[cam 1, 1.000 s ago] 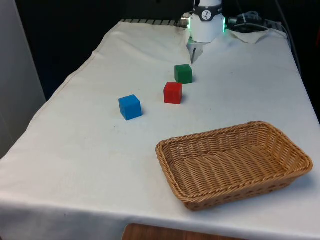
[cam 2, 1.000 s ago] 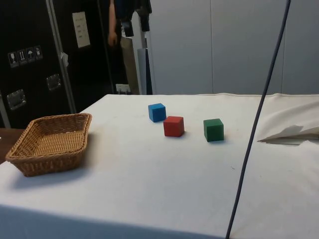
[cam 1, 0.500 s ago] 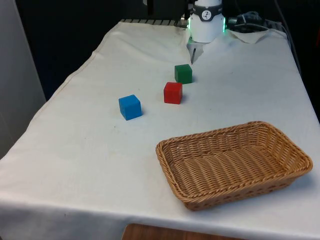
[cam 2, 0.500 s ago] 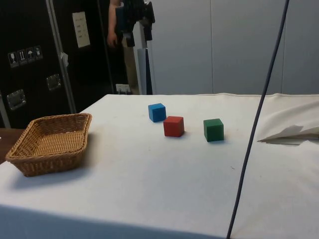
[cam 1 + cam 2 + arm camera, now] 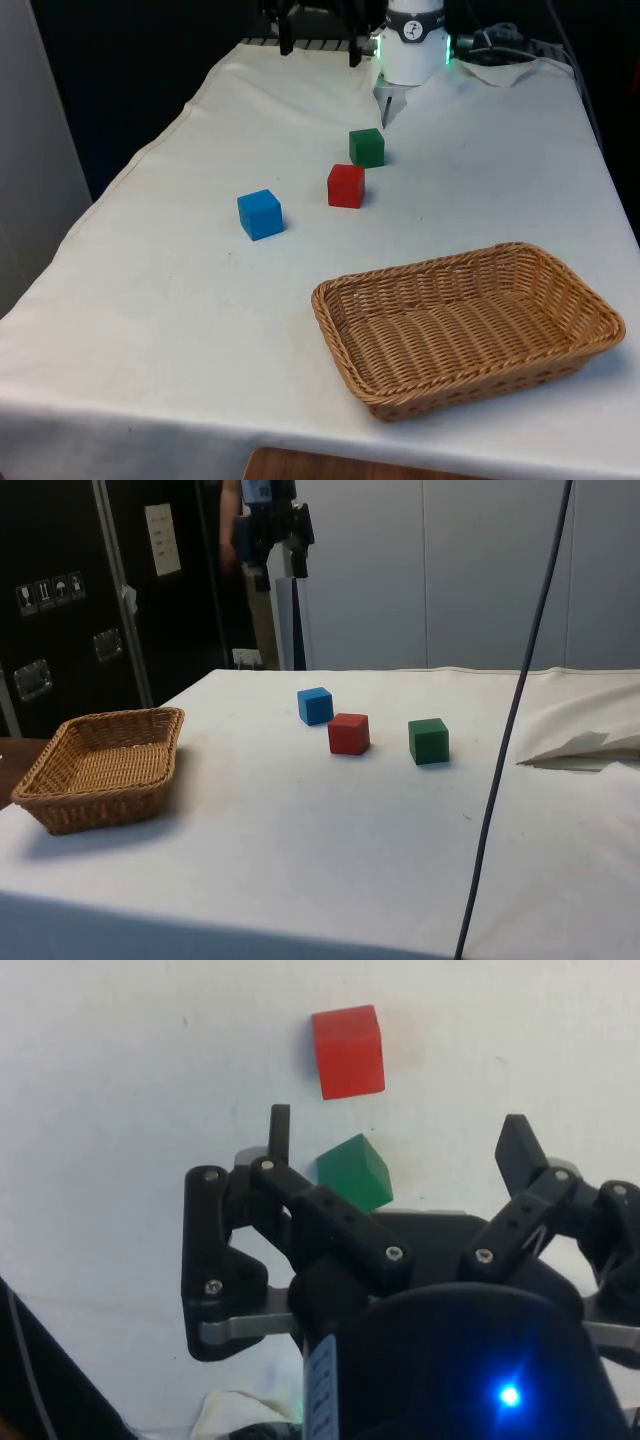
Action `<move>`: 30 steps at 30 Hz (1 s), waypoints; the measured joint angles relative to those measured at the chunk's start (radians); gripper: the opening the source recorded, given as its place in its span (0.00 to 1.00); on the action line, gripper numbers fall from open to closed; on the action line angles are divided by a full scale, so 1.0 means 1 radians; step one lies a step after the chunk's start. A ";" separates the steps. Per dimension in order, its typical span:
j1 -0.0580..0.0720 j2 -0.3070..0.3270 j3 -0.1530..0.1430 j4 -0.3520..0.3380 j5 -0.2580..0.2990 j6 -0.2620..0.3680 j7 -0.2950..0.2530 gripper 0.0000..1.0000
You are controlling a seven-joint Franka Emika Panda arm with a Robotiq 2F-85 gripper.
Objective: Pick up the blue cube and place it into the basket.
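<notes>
Wicker basket (image 5: 470, 325) holding nothing, blue cube (image 5: 260, 214) on cloth

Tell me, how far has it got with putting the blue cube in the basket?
Nothing looks done yet: the blue cube sits on the cloth beside the red cube and green cube, and the basket holds nothing. In hand: the gripper is open and empty, high above the table. Left: coming down over the blue cube, gripping it, carrying it across and dropping it in the basket.
</notes>
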 measured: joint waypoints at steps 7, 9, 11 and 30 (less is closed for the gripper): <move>-0.001 0.016 -0.011 -0.001 0.000 0.021 0.021 1.00; -0.001 0.022 -0.014 -0.001 0.000 0.027 0.028 1.00; -0.001 0.027 -0.017 -0.001 0.000 0.033 0.034 1.00; -0.004 0.067 -0.041 -0.001 0.001 0.085 0.096 1.00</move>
